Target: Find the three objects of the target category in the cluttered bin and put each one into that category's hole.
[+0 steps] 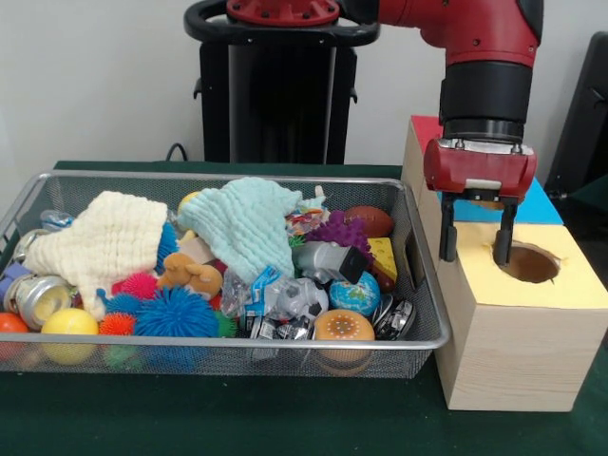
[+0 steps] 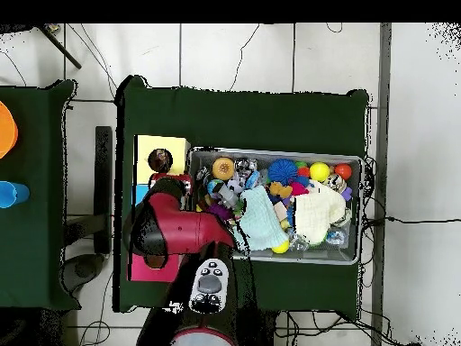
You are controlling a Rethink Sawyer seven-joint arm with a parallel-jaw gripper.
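Note:
My gripper (image 1: 475,249) is open and empty. It hangs over the yellow top (image 1: 570,280) of the pale wooden box, just left of the round hole (image 1: 530,263), with one fingertip (image 1: 503,252) at the hole's left rim. The wire mesh bin (image 1: 285,344) stands left of the box, full of clutter. A small crinkled multicolour scrap (image 1: 307,222) peeks out beside the mint cloth (image 1: 249,223); I cannot tell whether it is a confetti piece. No other confetti piece shows. In the overhead view the arm covers the gripper, and the hole (image 2: 160,160) and the bin (image 2: 270,151) show.
A cream cloth (image 1: 100,237) lies at the bin's left. Blue (image 1: 176,313) and pink (image 1: 140,285) spiky balls, a yellow ball (image 1: 68,323), a globe ball (image 1: 354,294) and a brown football (image 1: 369,220) fill the bin. A blue-topped box (image 1: 543,204) and a red-topped box (image 1: 426,128) stand behind the yellow one.

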